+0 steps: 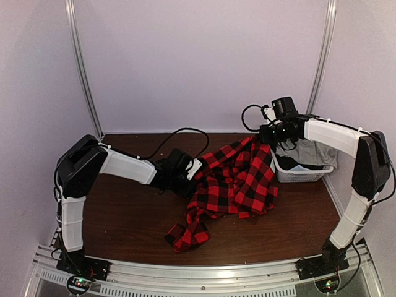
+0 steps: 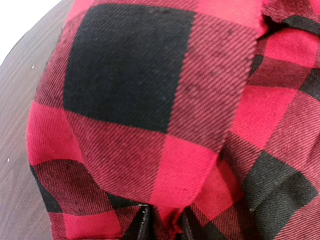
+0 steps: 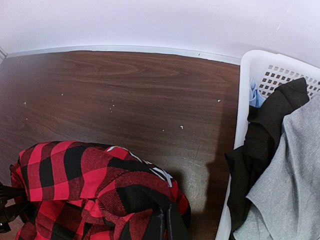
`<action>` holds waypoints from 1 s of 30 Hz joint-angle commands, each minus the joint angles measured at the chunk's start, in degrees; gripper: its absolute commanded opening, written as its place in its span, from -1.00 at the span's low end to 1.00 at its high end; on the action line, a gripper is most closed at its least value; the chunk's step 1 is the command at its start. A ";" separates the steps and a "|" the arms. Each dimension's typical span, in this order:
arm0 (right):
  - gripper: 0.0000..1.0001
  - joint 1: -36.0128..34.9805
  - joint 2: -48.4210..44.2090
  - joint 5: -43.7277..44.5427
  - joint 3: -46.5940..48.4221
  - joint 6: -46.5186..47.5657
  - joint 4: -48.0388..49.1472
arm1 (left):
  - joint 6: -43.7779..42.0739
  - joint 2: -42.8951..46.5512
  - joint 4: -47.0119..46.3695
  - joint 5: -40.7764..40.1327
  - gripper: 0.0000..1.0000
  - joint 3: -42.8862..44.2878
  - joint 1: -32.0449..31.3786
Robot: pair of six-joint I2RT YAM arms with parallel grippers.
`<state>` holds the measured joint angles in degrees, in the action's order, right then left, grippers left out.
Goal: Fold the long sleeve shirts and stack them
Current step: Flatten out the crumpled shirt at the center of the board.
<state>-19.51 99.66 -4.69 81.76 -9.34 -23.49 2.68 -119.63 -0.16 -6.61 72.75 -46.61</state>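
A red-and-black checked long sleeve shirt lies crumpled on the brown table, one sleeve trailing toward the front edge. My left gripper is at the shirt's left edge. In the left wrist view the shirt fills the frame, and a fold of it is pinched between the two dark fingers of the left gripper. My right gripper holds the shirt's far right corner raised beside the basket. In the right wrist view the right gripper is shut, with the bunched shirt hanging from it.
A white mesh basket stands at the back right against the wall, holding grey and black garments. In the right wrist view its rim is just right of the gripper, with a black garment draped over it. Purple walls close in the table.
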 commanded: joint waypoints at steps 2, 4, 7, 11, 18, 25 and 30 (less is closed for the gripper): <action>-1.00 0.44 -1.73 -0.15 -1.17 0.20 1.10 | 1.01 2.25 -3.97 5.34 -0.67 -0.62 0.64; -1.00 0.51 -1.88 -0.07 -1.37 0.26 1.16 | 1.58 2.96 -4.82 8.16 -0.76 -1.32 1.38; -1.00 0.51 -1.92 -0.14 -1.72 0.19 1.40 | 2.79 4.02 -6.07 11.91 -0.90 -2.35 2.88; -1.00 0.48 -1.83 -0.41 -1.86 0.20 1.42 | 3.45 4.65 -7.18 14.87 -0.93 -3.20 3.91; -1.00 0.48 -1.93 -0.37 -1.91 0.29 1.36 | 3.30 3.92 -7.87 16.44 -0.76 -3.33 3.98; -1.00 0.52 -2.20 -0.49 -2.19 0.20 1.34 | 3.20 3.31 -8.33 16.52 -0.80 -2.97 4.01; -1.00 0.52 -2.34 -0.25 -2.72 0.29 1.35 | 4.00 3.94 -9.80 19.55 -0.66 -3.52 4.42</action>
<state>-19.51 99.63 -5.06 80.07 -9.32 -22.81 5.74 -117.05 -5.13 9.52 69.82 -42.68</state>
